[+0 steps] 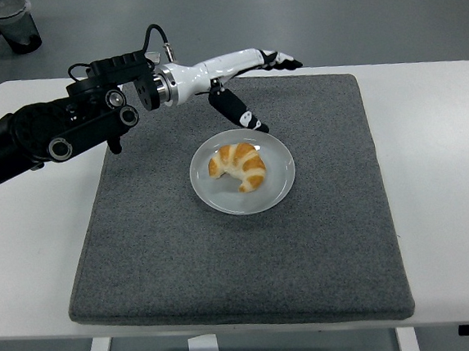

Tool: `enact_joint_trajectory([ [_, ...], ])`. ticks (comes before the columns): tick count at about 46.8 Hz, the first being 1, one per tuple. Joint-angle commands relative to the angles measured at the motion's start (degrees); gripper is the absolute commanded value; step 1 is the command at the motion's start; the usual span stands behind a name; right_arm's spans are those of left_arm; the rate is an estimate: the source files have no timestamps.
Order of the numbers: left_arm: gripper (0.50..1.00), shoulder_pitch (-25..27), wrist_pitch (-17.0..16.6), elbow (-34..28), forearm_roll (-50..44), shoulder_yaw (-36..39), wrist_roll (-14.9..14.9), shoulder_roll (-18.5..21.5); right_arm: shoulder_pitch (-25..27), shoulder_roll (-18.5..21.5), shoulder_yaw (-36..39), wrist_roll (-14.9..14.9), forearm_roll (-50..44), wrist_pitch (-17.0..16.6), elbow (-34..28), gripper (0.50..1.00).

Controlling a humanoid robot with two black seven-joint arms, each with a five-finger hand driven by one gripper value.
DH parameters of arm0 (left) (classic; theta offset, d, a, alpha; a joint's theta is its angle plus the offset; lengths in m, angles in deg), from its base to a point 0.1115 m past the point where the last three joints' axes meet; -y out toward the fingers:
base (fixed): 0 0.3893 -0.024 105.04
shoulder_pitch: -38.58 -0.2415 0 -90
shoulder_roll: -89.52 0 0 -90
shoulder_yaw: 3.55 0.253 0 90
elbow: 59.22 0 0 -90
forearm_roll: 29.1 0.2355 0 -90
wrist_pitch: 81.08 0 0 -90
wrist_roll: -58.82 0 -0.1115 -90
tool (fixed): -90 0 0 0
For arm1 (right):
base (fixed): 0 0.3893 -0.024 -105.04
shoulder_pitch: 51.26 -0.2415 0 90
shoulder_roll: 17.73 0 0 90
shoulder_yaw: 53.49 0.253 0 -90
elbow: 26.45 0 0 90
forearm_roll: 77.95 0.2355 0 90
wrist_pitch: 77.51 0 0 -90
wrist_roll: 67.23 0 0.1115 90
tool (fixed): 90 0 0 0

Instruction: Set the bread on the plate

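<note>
while the bread (239,165) lies on the white plate (278,190), the left robot hand (247,80) hangs above the grey mat (225,258) at about 12 o'clock from the plate, not touching anything. its fingers (280,59) are spread and stretched out, pointing toward 3 o'clock, and the thumb (237,109) points down toward the rim of the plate at 12 o'clock, so the robot hand is apart and holds nothing. the bread is a croissant with golden brown stripes, curved like a hook, and it rests a little toward 9 o'clock of the plate's middle, with one end pointing to 6 o'clock. the plate stands on the mat, slightly toward 12 o'clock from the mat's centre. the mat covers the middle part of the white worktop (439,166). the black left arm (42,139) comes in from the 9 o'clock edge and crosses the corner of the mat at 10 o'clock. on the floor beyond the worktop, at about 11 o'clock, stands a dark bin (14,24). a small clear object (150,59) lies on the floor just beyond the far edge of the worktop; i cannot tell what it is.
</note>
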Motion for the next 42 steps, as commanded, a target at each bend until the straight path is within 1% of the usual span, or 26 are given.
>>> enact_joint_trajectory([
  [1, 0.992, -0.4, 0.0, 2.8, -8.3, -2.4, 0.3, -0.1, 0.0, 0.0, 0.0, 0.0, 0.0, 0.0, -0.1, 0.932],
  [3, 0.990, -0.7, -0.1, 4.3, -12.5, -3.0, 0.3, -0.2, 0.0, 0.0, 0.0, 0.0, 0.0, 0.0, 0.0, 0.930],
  [8, 0.992, -1.5, -0.1, 8.0, -24.9, -3.2, 0.4, -1.9, 0.0, 0.0, 0.0, 0.0, 0.0, 0.0, 0.0, 0.930],
  [13, 0.992, -1.8, 0.1, 12.4, -37.2, -3.2, 0.7, -2.1, 0.0, 0.0, 0.0, 0.0, 0.0, 0.0, -0.1, 0.932],
  [17, 0.992, -2.6, 0.5, 14.6, -44.4, -3.2, 0.8, -2.1, 0.0, 0.0, 0.0, 0.0, 0.0, 0.0, -0.1, 0.930],
  [32, 0.990, -6.6, 0.3, 15.9, -60.7, -4.2, 1.2, -2.0, 0.0, 0.0, 0.0, 0.1, 0.0, 0.0, 0.0, 0.930],
  [37, 0.990, -8.1, -0.1, 16.9, -64.4, -6.6, 2.9, -2.0, 0.0, 0.0, 0.0, 0.1, 0.0, 0.0, 0.0, 0.932],
  [42, 0.992, -10.1, -0.2, 18.1, -66.1, -11.1, 4.1, -2.1, 0.0, 0.0, 0.0, 0.2, 0.0, 0.0, 0.0, 0.932],
])
